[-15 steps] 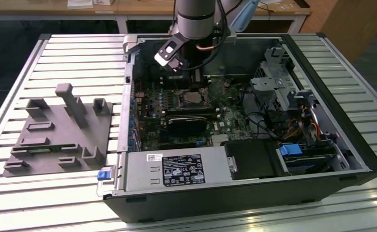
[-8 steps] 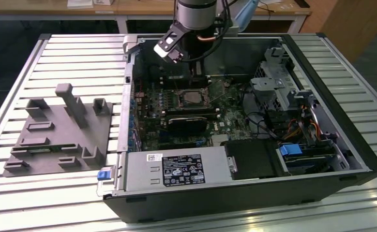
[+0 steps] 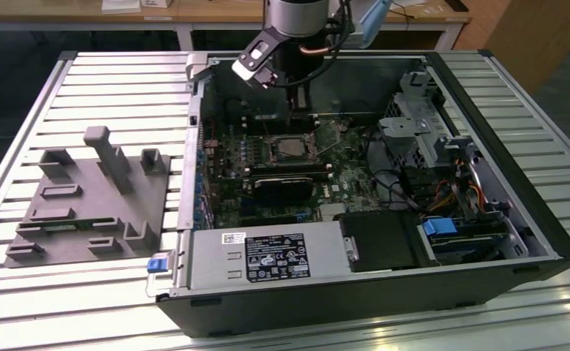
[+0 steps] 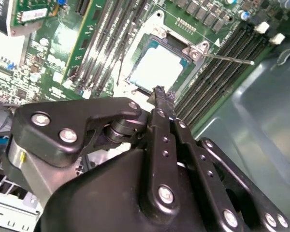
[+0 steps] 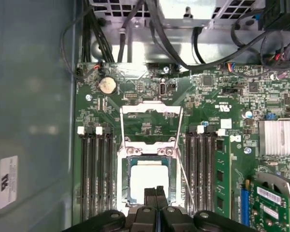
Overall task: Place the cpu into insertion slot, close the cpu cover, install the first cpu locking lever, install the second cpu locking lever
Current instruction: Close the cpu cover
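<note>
The cpu [image 5: 147, 182] lies flat in the insertion slot [image 5: 126, 180], its pale metal top bright in both wrist views [image 4: 159, 67]. The cpu cover [image 5: 151, 110] is swung open and lies back over the green board beyond the slot. A thin locking lever [image 5: 184, 181] slants free beside the slot, and a lever rod [image 4: 229, 59] sticks out sideways. My gripper [image 5: 156, 194] hangs just above the cpu's near edge, shut with nothing between its fingers. In the exterior view the gripper [image 3: 302, 99] is above the slot [image 3: 285, 150] inside the open computer case.
Long black memory slots [image 5: 94, 174] [image 5: 203, 174] flank the socket. A black expansion card [image 3: 279, 189] sits just in front of it. Cables and a drive cage [image 3: 441, 161] fill the exterior view's right. A grey fixture [image 3: 94, 197] stands on the slatted table outside the case.
</note>
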Motion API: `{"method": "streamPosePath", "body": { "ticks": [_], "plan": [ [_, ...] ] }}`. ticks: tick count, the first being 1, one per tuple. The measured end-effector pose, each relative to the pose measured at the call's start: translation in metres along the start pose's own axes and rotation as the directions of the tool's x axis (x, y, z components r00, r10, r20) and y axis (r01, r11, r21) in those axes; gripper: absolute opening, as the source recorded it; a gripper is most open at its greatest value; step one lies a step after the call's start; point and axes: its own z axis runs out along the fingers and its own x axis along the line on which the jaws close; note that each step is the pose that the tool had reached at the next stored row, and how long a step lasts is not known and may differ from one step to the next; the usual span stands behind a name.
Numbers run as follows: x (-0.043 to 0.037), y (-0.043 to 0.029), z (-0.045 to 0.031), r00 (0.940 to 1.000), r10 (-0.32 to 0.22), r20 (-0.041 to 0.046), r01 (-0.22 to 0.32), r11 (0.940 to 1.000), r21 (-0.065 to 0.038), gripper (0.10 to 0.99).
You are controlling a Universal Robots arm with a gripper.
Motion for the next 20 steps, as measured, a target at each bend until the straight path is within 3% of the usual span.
{"method": "streamPosePath", "body": {
  "ticks": [3, 10, 13, 20],
  "plan": [
    [-0.0023, 0.0009, 0.0005, 1.0, 0.0, -0.0002, 0.0, 1.0, 0.0, 0.106],
    [-0.002, 0.0195, 0.002, 1.0, -0.001, -0.0004, 0.001, 1.0, 0.004, 0.106],
    [-0.002, 0.0208, 0.0029, 1.0, -0.002, -0.0005, 0.002, 1.0, 0.004, 0.106],
    [-0.0018, 0.031, 0.0054, 1.0, -0.002, -0.0003, 0.002, 0.9999, 0.011, 0.106]
  ]
}}
